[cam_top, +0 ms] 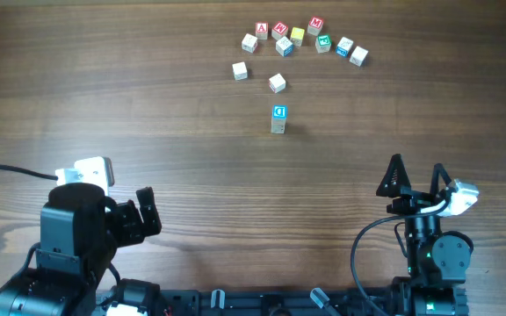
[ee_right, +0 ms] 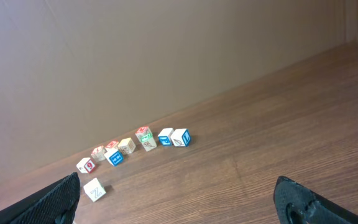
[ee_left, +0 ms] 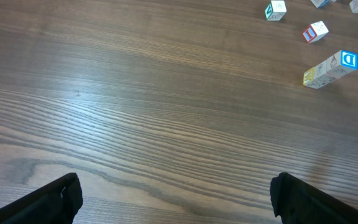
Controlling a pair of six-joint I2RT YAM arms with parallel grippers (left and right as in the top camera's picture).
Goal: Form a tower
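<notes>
From where I stand, the short tower (cam_top: 278,119) of two small wooden alphabet cubes, a pale one below and one with a white letter on a blue face above, rises on the brown wood-grain bench (cam_top: 191,167). It is about midway between the left and right edges and closer to the far edge than the near one. It stands on bare wood, apart from the loose cubes (cam_top: 297,37), which have red, yellow, green and blue faces and lie in a loose arc along the far edge. Two single pale cubes (cam_top: 277,82) sit between that arc and the tower. My guess is the gap is deliberate, so fingers can come down around the stack without nudging a neighbour.

The left end effector (cam_top: 146,213) sits by the near-left corner, and the right end effector (cam_top: 417,167) by the near-right corner. Both are released wide and grasp nothing. I read that as a rest or ready pose, with nothing being carried to the stack.

The tower is well apart from both, ahead of them towards the far edge. It lies to the right of the left end effector's line, and the left wrist view shows it up by the right border. It lies to the left of the right one, whose own view does not show it clearly.
</notes>
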